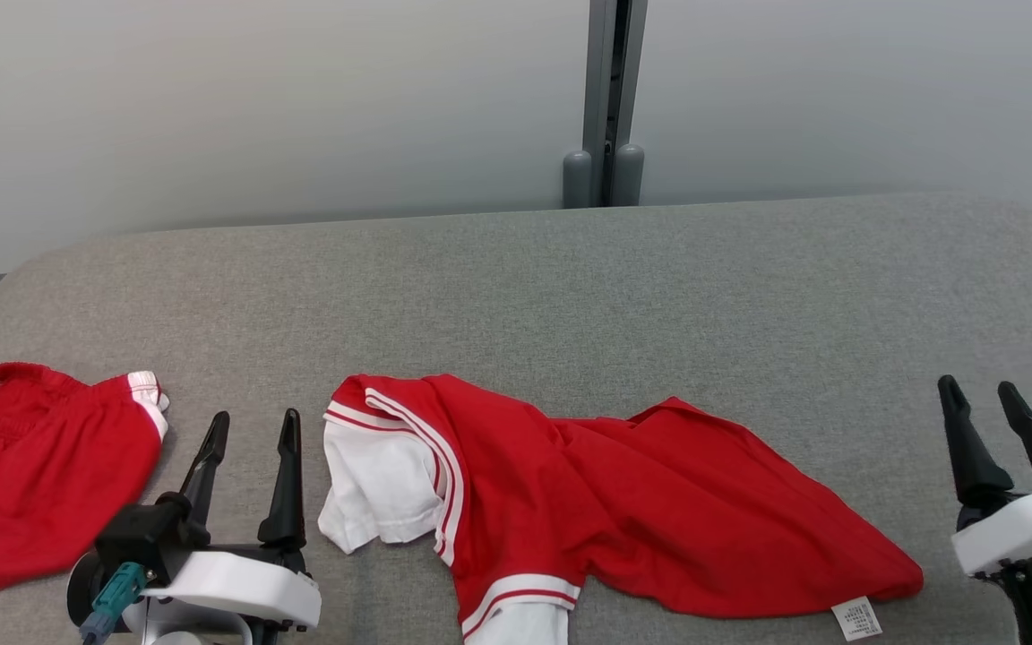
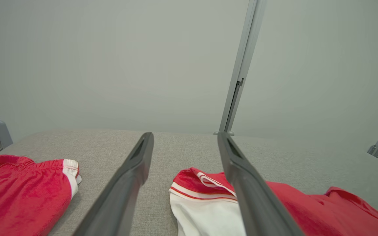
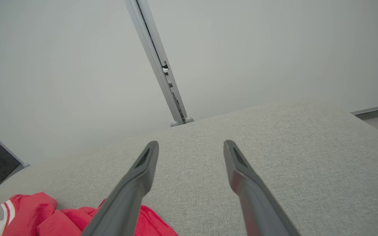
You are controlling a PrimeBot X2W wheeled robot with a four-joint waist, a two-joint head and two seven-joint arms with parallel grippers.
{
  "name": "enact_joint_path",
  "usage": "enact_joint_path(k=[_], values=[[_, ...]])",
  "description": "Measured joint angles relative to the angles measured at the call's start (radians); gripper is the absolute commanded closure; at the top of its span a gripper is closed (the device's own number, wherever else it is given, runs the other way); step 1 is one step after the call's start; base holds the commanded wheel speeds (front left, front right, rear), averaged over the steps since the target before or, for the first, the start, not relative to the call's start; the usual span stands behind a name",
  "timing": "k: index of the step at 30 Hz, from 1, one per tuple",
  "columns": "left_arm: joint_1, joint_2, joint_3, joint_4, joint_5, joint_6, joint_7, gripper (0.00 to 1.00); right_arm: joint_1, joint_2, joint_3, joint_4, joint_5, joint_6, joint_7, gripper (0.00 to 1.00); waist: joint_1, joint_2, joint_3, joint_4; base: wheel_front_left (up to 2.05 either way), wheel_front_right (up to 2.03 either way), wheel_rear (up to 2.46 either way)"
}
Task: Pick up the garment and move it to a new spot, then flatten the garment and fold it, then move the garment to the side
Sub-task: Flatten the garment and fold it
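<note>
The garment (image 1: 623, 502), a red shirt with white sleeves and striped trim, lies crumpled near the front edge of the grey table (image 1: 570, 287), a white label at its lower right corner. My left gripper (image 1: 253, 425) stands open just left of its white sleeve, apart from it. The left wrist view has that sleeve (image 2: 205, 209) between and beyond the open left gripper (image 2: 185, 137). Off the shirt's right end, my right gripper (image 1: 980, 394) is open and empty. The right wrist view puts the red cloth (image 3: 44, 216) low and left of the right gripper (image 3: 190, 146).
A second red garment with white trim (image 1: 32, 475) lies at the table's left front; it also lies at the lower left of the left wrist view (image 2: 21, 193). A grey post (image 1: 607, 107) divides the pale wall behind. The far half of the table is bare cloth.
</note>
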Motion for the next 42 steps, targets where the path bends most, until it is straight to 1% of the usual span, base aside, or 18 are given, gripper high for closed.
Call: enact_joint_path(k=[3,5,6,9,13,18,20,24,28,32,36,38,42], values=[[-0.002,0.0,-0.005,0.003,0.0,0.0,0.0,0.0,0.02,0.067,-0.026,-0.06,-0.143,0.0,0.0,0.0,0.0,0.0,0.006,-0.001,0.0,0.0,0.0],[-0.008,0.0,-0.011,0.003,-0.001,0.001,0.0,0.0,0.034,0.114,-0.02,-0.095,-0.217,0.0,-0.007,0.0,0.0,-0.0001,0.011,0.0,0.0,0.0,0.0],[-0.01,0.0,-0.013,0.003,-0.002,0.002,0.0,0.0,0.04,0.127,-0.009,-0.107,-0.253,0.0,-0.016,0.0,0.0,0.0,0.013,0.001,0.0,0.0,0.0],[-0.011,0.0,-0.016,0.005,-0.005,0.004,0.0,0.0,0.054,0.147,0.024,-0.125,-0.315,0.0,-0.046,0.0,0.0,0.0,0.017,0.006,0.0,0.0,0.0],[-0.012,0.0,-0.024,0.007,-0.008,0.005,0.0,0.0,0.061,0.148,0.06,-0.125,-0.335,0.0,-0.087,0.0,-0.0001,0.0,0.017,0.011,0.0,0.0,0.0],[-0.012,-0.001,-0.04,0.019,-0.019,0.006,0.001,0.0,0.06,0.137,0.051,-0.119,-0.34,0.0,-0.115,0.0,0.0,0.0,0.014,0.011,0.0,0.0,0.0],[-0.012,-0.001,-0.053,0.03,-0.028,0.004,0.021,0.0,0.06,0.138,0.048,-0.112,-0.34,0.0,-0.12,0.0,0.0,0.0,0.011,0.01,0.0,0.0,0.0],[-0.024,-0.001,-0.083,0.063,-0.06,-0.013,0.099,0.0,0.059,0.142,0.044,-0.103,-0.34,0.0,-0.128,0.0,0.0,0.0,0.006,0.007,0.0,0.0,0.0],[-0.067,0.002,-0.116,0.11,-0.084,-0.03,0.226,0.0,0.056,0.146,0.049,-0.095,-0.339,0.0,-0.135,0.0,0.0,0.0,0.006,0.001,0.0,0.0,0.0],[-0.129,0.002,-0.157,0.147,-0.122,-0.049,0.377,0.0,0.043,0.148,0.056,-0.085,-0.337,0.0,-0.135,0.0,0.0,0.0,0.012,-0.011,0.0,0.0,0.0],[-0.17,0.002,-0.178,0.178,-0.176,-0.048,0.514,0.0,0.033,0.153,0.06,-0.078,-0.335,0.0,-0.136,0.0,0.0,0.0,0.02,-0.033,0.0,0.0,0.0],[-0.187,0.001,-0.188,0.2,-0.174,-0.031,0.555,0.0,0.029,0.156,0.064,-0.074,-0.334,0.0,-0.136,0.0,0.0,0.0,0.027,-0.046,0.0,0.0,0.0],[-0.219,0.002,-0.192,0.248,-0.19,-0.022,0.619,0.0,0.013,0.16,0.07,-0.07,-0.329,0.0,-0.138,0.0,-0.0001,-0.0001,0.044,-0.072,0.0,0.0,0.0]])
